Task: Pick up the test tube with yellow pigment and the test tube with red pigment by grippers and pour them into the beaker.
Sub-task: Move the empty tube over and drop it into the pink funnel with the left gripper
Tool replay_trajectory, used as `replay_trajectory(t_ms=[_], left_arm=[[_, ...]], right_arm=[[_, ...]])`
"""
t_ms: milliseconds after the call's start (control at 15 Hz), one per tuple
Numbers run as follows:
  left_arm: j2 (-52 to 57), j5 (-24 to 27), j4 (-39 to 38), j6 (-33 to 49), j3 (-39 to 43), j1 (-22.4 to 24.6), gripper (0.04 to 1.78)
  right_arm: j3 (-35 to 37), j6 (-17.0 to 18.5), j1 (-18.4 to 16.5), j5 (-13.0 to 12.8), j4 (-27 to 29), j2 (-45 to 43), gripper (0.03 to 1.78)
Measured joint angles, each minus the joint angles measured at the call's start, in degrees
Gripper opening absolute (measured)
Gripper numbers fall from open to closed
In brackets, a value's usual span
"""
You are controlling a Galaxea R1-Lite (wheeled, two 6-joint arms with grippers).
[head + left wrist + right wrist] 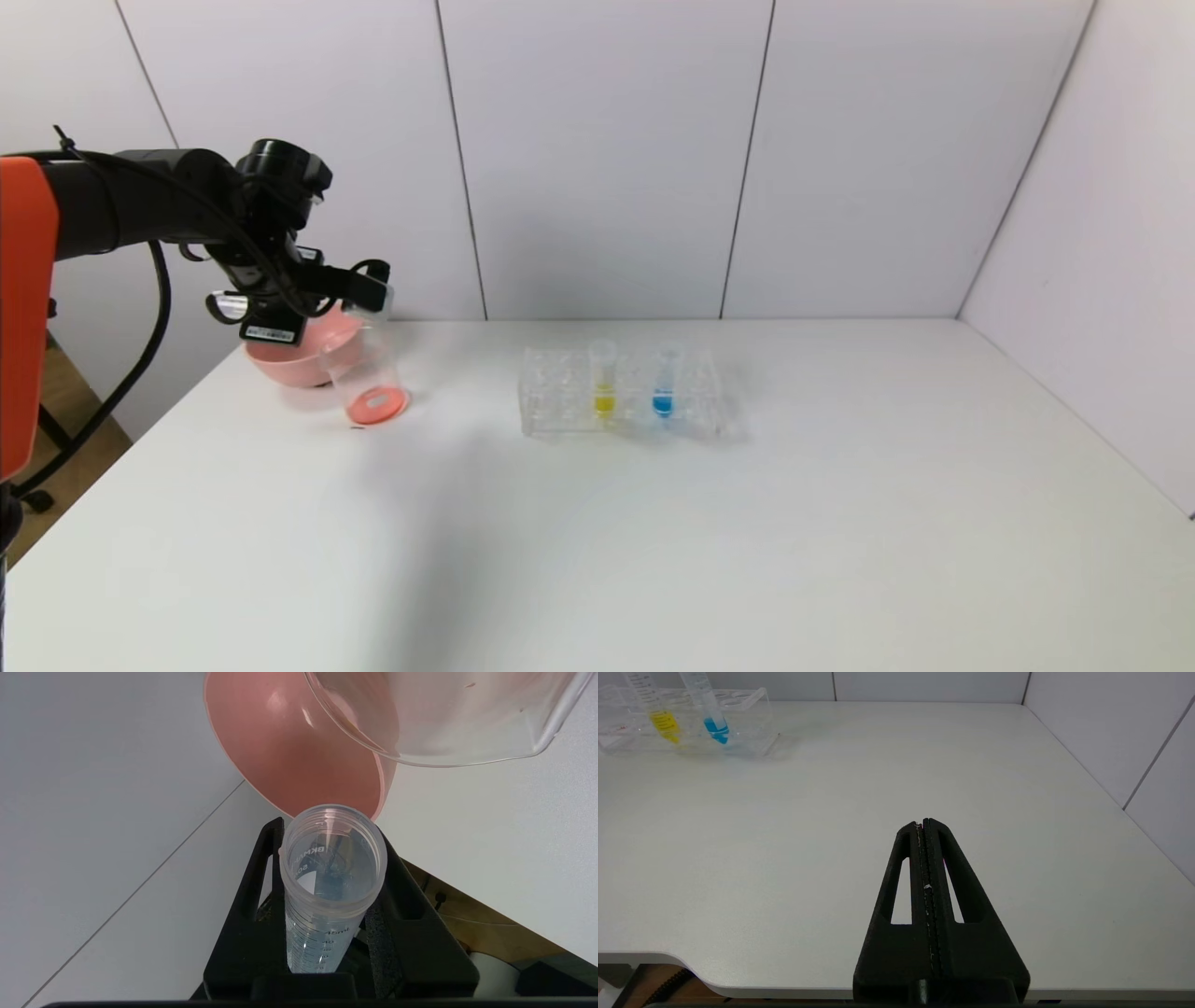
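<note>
**labrat42:** The left gripper [332, 877] is up over the beaker [366, 378] at the table's [653, 541] far-left corner, jaws clamped on the test tube with red pigment [331, 882]. From the wrist cam the tube looks drained — clear walls, printed scale, wide rim, and I can't spot any red inside. The beaker's bottom shows a red-orange pool, so I'd guess the pour is about finished.

**pipette_dan:** What I'd worry about: that tube's mouth sits close to the beaker rim and the pink bowl [294, 359] is right behind, touching or nearly so. If the arm swings off low, it could clip the beaker and tip it — light clear plastic, little liquid to weigh it down. A last drip landing on the table or in the bowl is possible too.

**labrat42:** Yeah. And the test tube with yellow pigment [603, 378] is upright in the clear rack [560, 401] mid-table, just beside the blue tube [664, 381]. Same shape, same rim, only the colour at the bottom tells them apart. Grabbing the wrong neighbour is the obvious slip.

**pipette_dan:** Right gripper [924, 826]?

**labrat42:** Parked well up near the table's front edge, jaws pressed together, nothing in them.
</note>
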State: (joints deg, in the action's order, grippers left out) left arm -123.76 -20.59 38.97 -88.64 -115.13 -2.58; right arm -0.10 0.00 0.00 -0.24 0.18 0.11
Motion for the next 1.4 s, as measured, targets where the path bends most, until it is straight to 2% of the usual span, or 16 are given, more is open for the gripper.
replay_trajectory(t_ms=[267, 533, 733, 933, 1200, 1400], left_arm=[[0.9, 0.04, -0.5, 0.11, -0.06, 1.01, 0.49], [2.79, 0.98, -0.98, 0.79, -0.09, 4.21, 0.49], [4.33, 1.07, -4.39, 3.55, -0.09, 6.19, 0.49], [6.34, 3.97, -7.31, 13.95, -0.09, 6.99, 0.49], [7.85, 9.87, -12.04, 33.21, -0.13, 7.09, 0.49], [8.3, 12.11, -17.4, 48.64, -0.11, 7.22, 0.49]], right_arm=[[0.0, 0.0, 0.0, 0.02, -0.02, 0.0, 0.11], [0.0, 0.0, 0.0, 0.0, 0.0, 0.0, 0.11], [0.0, 0.0, 0.0, 0.0, 0.0, 0.0, 0.11], [0.0, 0.0, 0.0, 0.0, 0.0, 0.0, 0.11], [0.0, 0.0, 0.0, 0.02, 0.0, 0.0, 0.11], [0.0, 0.0, 0.0, 0.0, -0.02, 0.0, 0.11]])
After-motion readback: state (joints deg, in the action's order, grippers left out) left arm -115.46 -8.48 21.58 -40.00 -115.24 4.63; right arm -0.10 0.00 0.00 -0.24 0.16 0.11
